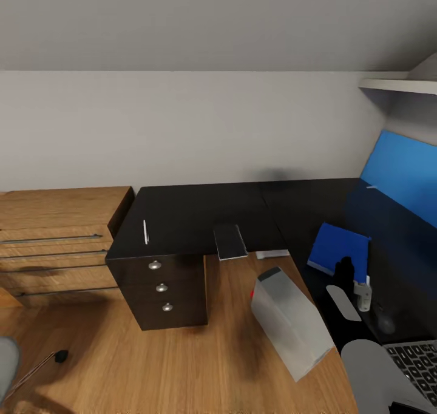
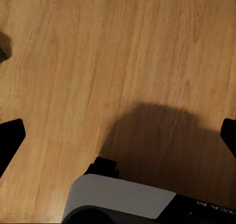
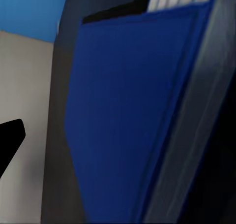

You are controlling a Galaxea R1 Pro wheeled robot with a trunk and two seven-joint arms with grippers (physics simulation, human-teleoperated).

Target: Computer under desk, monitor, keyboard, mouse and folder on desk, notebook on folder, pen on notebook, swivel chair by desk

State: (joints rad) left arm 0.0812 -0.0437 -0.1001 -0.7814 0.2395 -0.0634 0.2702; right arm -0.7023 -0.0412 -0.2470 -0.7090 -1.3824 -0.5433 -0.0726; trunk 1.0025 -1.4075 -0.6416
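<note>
Head cam is showing the folder [image 1: 337,250] lying on the desk [image 1: 200,210]; right wrist cam is staring at its blue cover up close. Left gripper [image 2: 118,135] is hanging wide open over the floor [image 2: 98,61]; can't tell the right gripper's state.

Lying on the desk [image 1: 194,210]: pen [image 1: 145,232] toward the left end, notebook [image 1: 230,241] overhanging the front edge, folder [image 1: 338,250] further right, keyboard [image 1: 419,362] nearest. Leaning tilted on the floor [image 1: 152,365] before the desk: computer [image 1: 291,322]. Standing left of the desk: chest of drawers [image 1: 57,244].

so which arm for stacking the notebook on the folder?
Probably the right: its end effector hangs at the folder, with the notebook close by on the desk. The left wrist view looks at floor.
</note>
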